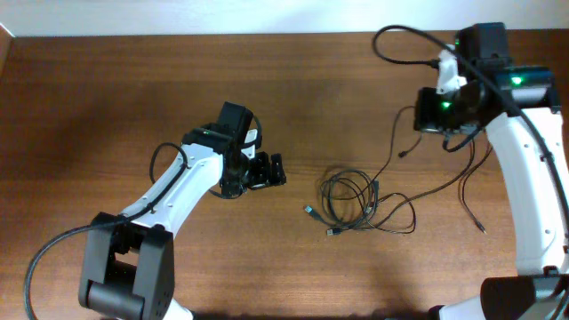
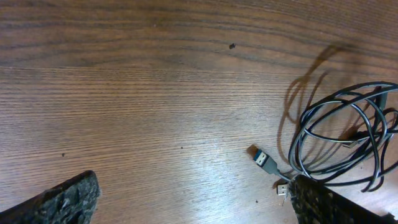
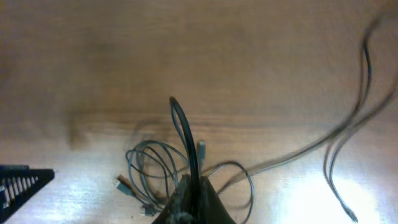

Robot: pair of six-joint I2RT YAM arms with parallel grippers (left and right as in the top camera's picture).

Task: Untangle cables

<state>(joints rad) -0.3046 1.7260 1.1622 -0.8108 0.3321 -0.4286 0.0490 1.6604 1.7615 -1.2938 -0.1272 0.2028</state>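
The cables [image 1: 351,200] are thin black cords in loose tangled loops at the table's middle right, with silver-tipped plugs [image 1: 310,212] at the left. My left gripper [image 1: 267,171] is open and empty just left of them. In the left wrist view its fingers [image 2: 193,208] straddle bare wood, with the coil [image 2: 342,134] and a USB plug [image 2: 264,160] by the right finger. My right gripper [image 1: 440,108] is raised at the far right, shut on one cable [image 3: 186,134]. That cable loops over the fingers [image 3: 194,202] and trails down to the bundle [image 3: 155,168].
Loose strands [image 1: 467,191] hang from the right gripper and lie on the wood [image 3: 360,93], one end near the right arm [image 1: 480,228]. A thicker robot cable [image 1: 404,36] arcs at the back right. The table's back edge [image 1: 222,34] runs along the top.
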